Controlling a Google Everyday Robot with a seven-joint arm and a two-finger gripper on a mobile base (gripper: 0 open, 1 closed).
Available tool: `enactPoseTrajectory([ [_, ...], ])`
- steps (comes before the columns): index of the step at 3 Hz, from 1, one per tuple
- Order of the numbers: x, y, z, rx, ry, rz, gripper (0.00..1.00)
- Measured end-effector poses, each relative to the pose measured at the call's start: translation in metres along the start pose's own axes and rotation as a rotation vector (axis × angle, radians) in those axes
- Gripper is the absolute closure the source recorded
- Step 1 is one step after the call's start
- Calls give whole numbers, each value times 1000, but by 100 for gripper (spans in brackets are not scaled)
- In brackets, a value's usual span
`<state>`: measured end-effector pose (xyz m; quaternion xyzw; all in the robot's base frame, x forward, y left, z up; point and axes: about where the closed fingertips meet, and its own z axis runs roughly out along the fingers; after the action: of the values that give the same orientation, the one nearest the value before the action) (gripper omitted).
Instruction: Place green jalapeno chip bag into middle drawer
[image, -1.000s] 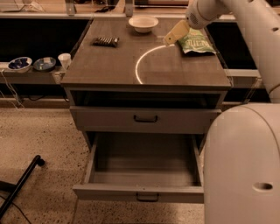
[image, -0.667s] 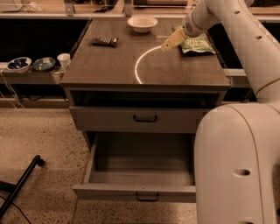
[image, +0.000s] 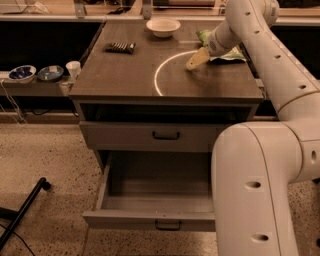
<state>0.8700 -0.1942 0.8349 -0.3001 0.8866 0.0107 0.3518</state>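
The green jalapeno chip bag (image: 229, 54) lies on the cabinet top (image: 125, 75) at the back right, partly hidden by my arm. My gripper (image: 196, 59) is closing around the bag, close above the top and tilted down to the left. It holds nothing that I can see. The middle drawer (image: 150, 220) is pulled out, and what shows of its inside is bare; its right part is hidden behind my arm. The upper drawer (image: 165, 135) is closed.
A white bowl (image: 163, 27) stands at the back middle and a dark ridged snack bar (image: 120, 47) at the back left. A white arc (image: 159, 75) is marked on the top. Two bowls (image: 22, 73) and a cup (image: 73, 70) sit on a low shelf at left. A black leg (image: 25, 210) lies on the floor.
My gripper has moved a little toward the front of the top, down to the bag. The bag has not moved and the drawer is still open.
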Motion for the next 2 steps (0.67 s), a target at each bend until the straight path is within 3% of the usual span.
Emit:
enactPoseTrajectory([
  [2,3,-7,2,4,9,7,61],
])
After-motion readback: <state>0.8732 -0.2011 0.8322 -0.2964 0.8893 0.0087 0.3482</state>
